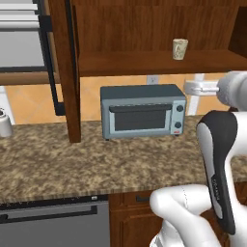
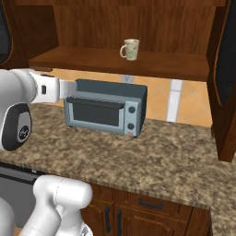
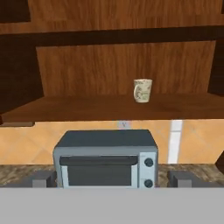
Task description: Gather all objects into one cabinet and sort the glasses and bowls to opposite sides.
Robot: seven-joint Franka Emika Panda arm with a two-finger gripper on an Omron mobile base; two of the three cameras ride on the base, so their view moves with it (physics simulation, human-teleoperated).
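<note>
One of the glasses, a cream-white mug [image 1: 180,48] [image 2: 131,49] [image 3: 142,90], stands upright on the lower shelf [image 1: 130,62] [image 2: 92,59] of the dark brown cabinet [image 3: 87,65]. The cabinet door [image 1: 67,72] [image 2: 226,83] hangs open. My gripper [image 3: 112,179] is open with nothing between its dark fingertips [image 3: 43,179]. It hovers over the counter in front of the toaster oven, below the shelf and some way back from the mug. The white hand [image 1: 202,88] [image 2: 60,90] points at the back wall. The bowls are out of view.
A grey-blue toaster oven [image 1: 142,111] [image 2: 106,107] [image 3: 106,157] sits on the granite counter [image 1: 72,164] [image 2: 175,152] right under the shelf. The open door's black bar handle [image 1: 48,62] sticks out at the left. A small white appliance [image 1: 4,123] stands at the counter's left end.
</note>
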